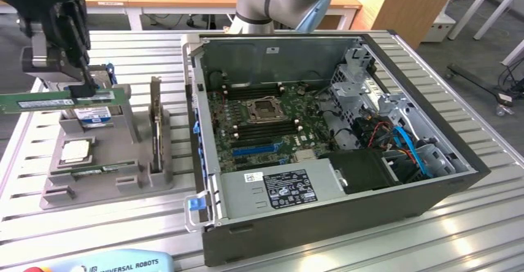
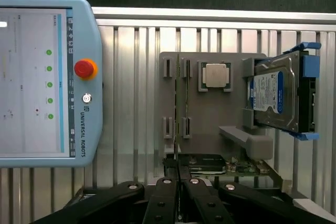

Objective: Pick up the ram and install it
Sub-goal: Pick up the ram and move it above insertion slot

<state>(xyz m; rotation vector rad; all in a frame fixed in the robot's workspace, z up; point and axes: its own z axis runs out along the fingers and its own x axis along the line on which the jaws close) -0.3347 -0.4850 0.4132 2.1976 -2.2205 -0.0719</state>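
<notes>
Exterior view: ram (image 1: 41, 103) cut off at frame edge, gripper (image 1: 82, 91) fingertips hard to separate.
Jaws clamped on ram's top edge; grey tray (image 1: 82, 189) below jaws.

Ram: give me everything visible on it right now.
The ram is a long, narrow, thin green circuit-board stick with a white label strip on its face. It is held level and on edge, face toward the exterior camera, and runs off that view's left side. The black tool is shut on it from above, pinching its upper edge. It hangs above the gray fixture, in front of the hard drive. Nothing else appears to touch it. It is outside the computer case, on the exterior view's left.
</notes>
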